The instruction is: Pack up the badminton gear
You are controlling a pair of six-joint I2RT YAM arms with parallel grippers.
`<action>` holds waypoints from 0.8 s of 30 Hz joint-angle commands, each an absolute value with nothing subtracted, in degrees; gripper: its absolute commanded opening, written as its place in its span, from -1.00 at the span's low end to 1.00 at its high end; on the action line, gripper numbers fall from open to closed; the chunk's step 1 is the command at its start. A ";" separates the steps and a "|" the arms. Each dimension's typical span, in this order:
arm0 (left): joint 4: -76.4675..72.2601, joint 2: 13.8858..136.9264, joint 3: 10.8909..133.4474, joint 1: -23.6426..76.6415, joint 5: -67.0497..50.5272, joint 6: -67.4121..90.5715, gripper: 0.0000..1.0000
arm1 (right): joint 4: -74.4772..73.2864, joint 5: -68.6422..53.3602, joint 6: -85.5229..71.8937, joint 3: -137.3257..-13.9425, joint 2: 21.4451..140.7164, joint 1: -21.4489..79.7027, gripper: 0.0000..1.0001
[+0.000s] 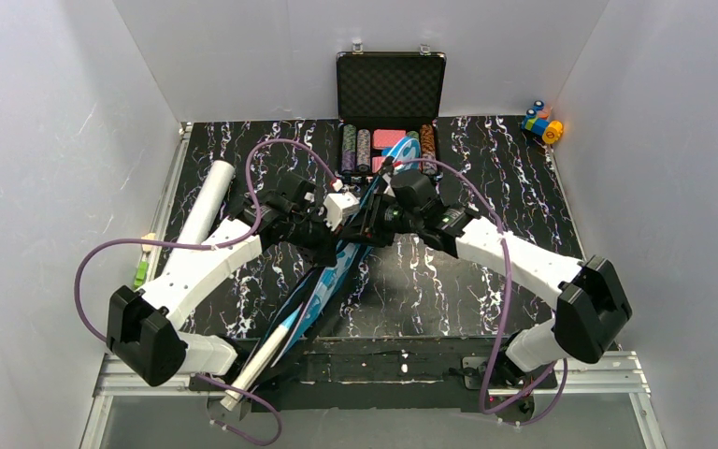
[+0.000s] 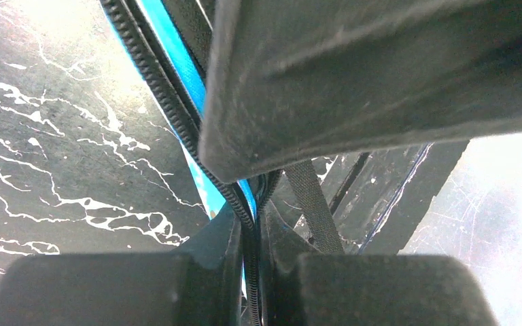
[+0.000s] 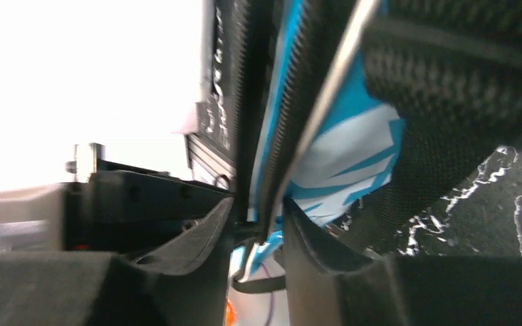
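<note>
Seen from above, the blue bag [image 1: 323, 290] is laid diagonally on the black marbled table [image 1: 505, 187], which is enclosed by white walls [image 1: 47, 122]. In the left wrist view its zip edge is pinched by the closed left gripper [image 2: 251, 255]. In the right wrist view that edge is flanked by the right gripper [image 3: 258, 217], and whether it is gripped cannot be told.

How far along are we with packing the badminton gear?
Done: a racket handle pokes from the blue bag, so rackets look inside. In hand: left gripper pinches the bag's zipper edge; right gripper straddles it, jaws apart. Left: white tube lies outside.
</note>
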State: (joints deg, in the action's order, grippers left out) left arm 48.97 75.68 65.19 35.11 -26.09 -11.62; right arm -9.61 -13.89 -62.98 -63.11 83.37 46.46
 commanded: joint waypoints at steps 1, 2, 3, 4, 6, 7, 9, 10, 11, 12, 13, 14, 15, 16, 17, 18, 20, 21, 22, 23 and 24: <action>49.00 76.03 66.53 36.03 -26.14 -11.35 -1.00 | -5.03 -12.32 -63.02 -62.77 77.17 43.41 -0.07; 48.96 76.17 66.53 35.97 -25.81 -11.22 -1.00 | -4.53 -12.25 -63.22 -61.35 75.97 42.43 0.02; 48.98 76.32 66.61 36.00 -25.69 -11.29 -1.00 | -4.00 -12.13 -63.53 -60.28 74.99 41.34 0.12; 48.91 76.40 66.65 36.02 -25.55 -11.33 -1.00 | -3.49 -12.24 -63.76 -59.48 74.34 40.33 0.18; 48.95 76.66 66.74 36.03 -25.33 -11.14 -1.00 | -3.15 -12.79 -63.79 -59.21 73.84 38.12 0.26; 48.86 76.70 66.71 35.99 -25.25 -10.95 -1.00 | -3.66 -12.87 -63.63 -59.75 73.83 37.09 0.28; 48.80 76.53 66.88 36.08 -24.85 -10.64 -1.00 | -5.17 -12.67 -63.31 -61.30 74.04 34.98 0.30; 48.69 76.37 66.83 36.05 -24.71 -10.55 -1.00 | -5.67 -12.66 -63.32 -62.02 74.14 33.89 0.30; 48.68 76.19 66.93 36.08 -24.62 -10.57 -1.00 | -6.04 -12.63 -63.36 -62.57 74.24 32.93 0.31; 48.62 75.94 66.93 36.14 -24.48 -10.65 -1.00 | -6.28 -12.81 -63.36 -63.09 74.37 32.00 0.31; 48.73 75.74 66.93 36.27 -24.22 -10.70 -1.00 | -6.21 -13.32 -63.40 -63.49 74.59 31.00 0.31; 48.82 75.68 66.97 36.44 -23.99 -10.91 -1.00 | -6.47 -13.97 -63.56 -64.21 74.92 30.23 0.31; 48.92 75.67 66.97 36.63 -23.66 -11.13 -1.00 | -6.77 -14.58 -63.62 -64.70 75.40 29.55 0.31; 49.03 75.68 67.02 36.90 -23.30 -11.30 -1.00 | -6.99 -15.02 -63.63 -65.13 75.74 29.15 0.31; 49.12 75.68 67.03 37.09 -23.09 -11.40 -1.00 | -7.00 -15.42 -63.63 -65.39 76.06 28.82 0.31; 49.06 75.67 66.98 37.24 -22.93 -11.40 -1.00 | -6.90 -15.63 -63.50 -65.58 76.34 28.63 0.31; 49.06 75.68 66.83 37.63 -22.76 -11.43 -1.00 | -6.85 -15.45 -63.19 -65.82 76.75 28.42 0.31; 49.11 75.77 66.77 37.90 -22.56 -11.43 -1.00 | -6.64 -15.31 -63.12 -65.83 76.93 28.28 0.31; 49.13 75.81 66.77 38.17 -22.41 -11.55 -1.00 | -6.49 -15.22 -63.19 -65.87 77.13 28.18 0.31; 49.12 75.79 66.73 38.41 -22.35 -11.55 -1.00 | -6.32 -15.54 -63.35 -65.96 77.31 28.07 0.31; 49.09 75.77 66.76 38.53 -22.18 -11.58 -1.00 | -6.07 -16.09 -63.58 -66.04 77.42 28.04 0.30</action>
